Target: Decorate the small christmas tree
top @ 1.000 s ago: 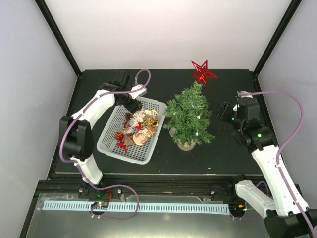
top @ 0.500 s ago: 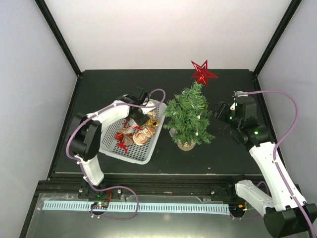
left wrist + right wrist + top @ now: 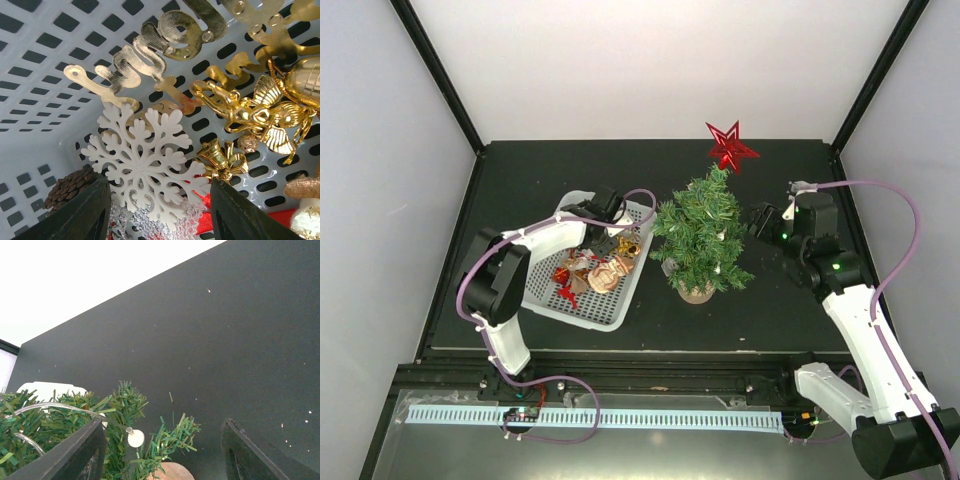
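The small christmas tree (image 3: 702, 235) stands upright at the table's middle, with a red star (image 3: 729, 147) on its top. Left of it is the white mesh basket (image 3: 545, 300) holding ornaments. My left gripper (image 3: 610, 228) is down inside the basket's far end. In the left wrist view it (image 3: 157, 200) is open, its fingers on either side of a white snowflake (image 3: 145, 160). My right gripper (image 3: 757, 222) hovers open just right of the tree. The right wrist view shows branches (image 3: 120, 415), a white bulb (image 3: 135, 438) and the tan base (image 3: 172, 472) between its fingers.
Around the snowflake lie gold lettering (image 3: 165, 45), a gold figure (image 3: 250, 110), a gold bell (image 3: 220, 157) and a pine cone (image 3: 67, 187). Basket and tree stand on the black table (image 3: 770, 310). White walls enclose it on three sides.
My left gripper moved down into the basket's far end to the ornaments, and its jaws narrowed. The right gripper edged left toward the tree.
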Controlling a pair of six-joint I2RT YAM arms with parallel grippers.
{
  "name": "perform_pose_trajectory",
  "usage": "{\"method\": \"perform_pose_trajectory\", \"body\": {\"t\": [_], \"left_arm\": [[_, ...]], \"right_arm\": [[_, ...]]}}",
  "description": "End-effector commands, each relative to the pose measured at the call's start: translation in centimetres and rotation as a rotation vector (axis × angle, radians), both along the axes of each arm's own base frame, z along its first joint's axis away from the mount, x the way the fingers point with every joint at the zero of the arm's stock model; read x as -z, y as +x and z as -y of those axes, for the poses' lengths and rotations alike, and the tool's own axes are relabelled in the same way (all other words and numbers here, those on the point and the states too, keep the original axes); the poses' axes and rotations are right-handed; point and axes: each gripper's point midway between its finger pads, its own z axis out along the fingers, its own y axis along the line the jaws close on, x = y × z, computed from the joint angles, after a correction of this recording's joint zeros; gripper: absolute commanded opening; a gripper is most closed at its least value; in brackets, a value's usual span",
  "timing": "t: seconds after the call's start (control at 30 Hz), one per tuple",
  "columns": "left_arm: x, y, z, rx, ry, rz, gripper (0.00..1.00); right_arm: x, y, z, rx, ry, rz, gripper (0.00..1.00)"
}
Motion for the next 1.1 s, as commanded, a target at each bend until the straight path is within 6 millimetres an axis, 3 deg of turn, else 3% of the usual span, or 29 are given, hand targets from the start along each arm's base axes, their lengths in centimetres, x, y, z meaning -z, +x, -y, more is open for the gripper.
{"method": "perform_pose_trajectory", "body": {"t": [0.0, 0.27, 0.6, 1.07], "left_arm": [[-0.1, 0.4, 0.2, -0.023, -0.001, 0.034, 0.54], [-1.2, 0.0, 0.5, -0.021, -0.034, 0.046, 0.54], [-1.0, -0.8, 0.1, -0.010, -0.028, 0.041, 0.55], [0.7, -0.5, -0.5, -0.001, 0.048, 0.060, 0.52]], "right_arm": [[-0.4, 0.1, -0.2, -0.010, 0.022, 0.019, 0.64], [0.0, 0.1, -0.5, -0.025, 0.030, 0.016, 0.64], [0.2, 0.1, -0.9, -0.042, 0.040, 0.015, 0.63], [0.3, 0.2, -1.2, -0.058, 0.050, 0.011, 0.63]]}}
